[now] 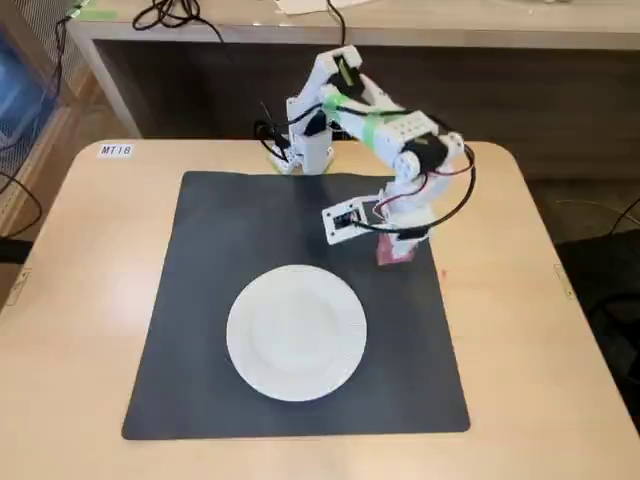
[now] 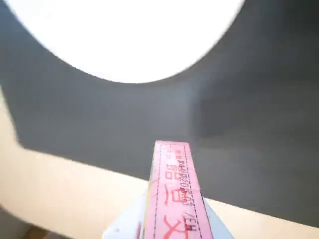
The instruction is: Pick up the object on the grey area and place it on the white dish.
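light wooden table (image 1: 80, 300), label sticker (image 1: 115, 150), black cables (image 1: 180, 14)

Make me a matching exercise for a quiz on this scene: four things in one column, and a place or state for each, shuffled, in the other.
Things:
1. pink box
2. white plate
3. dark mat
4. paper label

Places or states:
A. lies flat on the wooden table, under the plate
B. held in the claw, over the mat's right part in the fixed view
C. stuck near the table's far left corner in the fixed view
D. empty, near the mat's middle

Pairs: 1-B, 2-D, 3-A, 4-C
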Controlling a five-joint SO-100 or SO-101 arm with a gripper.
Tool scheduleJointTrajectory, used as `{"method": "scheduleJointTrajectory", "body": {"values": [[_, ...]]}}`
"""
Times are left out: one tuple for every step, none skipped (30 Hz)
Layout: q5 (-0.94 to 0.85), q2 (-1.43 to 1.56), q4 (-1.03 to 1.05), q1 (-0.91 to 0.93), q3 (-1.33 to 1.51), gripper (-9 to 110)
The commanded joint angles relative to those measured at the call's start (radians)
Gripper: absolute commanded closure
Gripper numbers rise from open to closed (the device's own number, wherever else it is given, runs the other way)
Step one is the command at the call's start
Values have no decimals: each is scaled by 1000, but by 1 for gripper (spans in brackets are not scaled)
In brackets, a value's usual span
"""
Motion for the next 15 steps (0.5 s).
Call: {"method": "scheduleJointTrajectory", "body": {"values": [[-167,60,-17,107,-184,101],[-215,32,-17,143,-227,101],[-259,-5,-17,181,-273,101],[-310,-43,-14,216,-316,101],[-359,-77,-14,252,-350,101],[-403,-110,-14,282,-379,101],[-445,-144,-12,311,-407,101],[-482,-170,-14,339,-413,101],[-511,-193,-14,364,-414,101],[-529,-216,-11,388,-414,101],[-540,-238,-6,411,-413,101],[-551,-253,-5,431,-403,101],[-558,-267,-3,445,-396,101],[-560,-276,-3,456,-385,101],[-561,-282,-3,462,-371,101]]}}
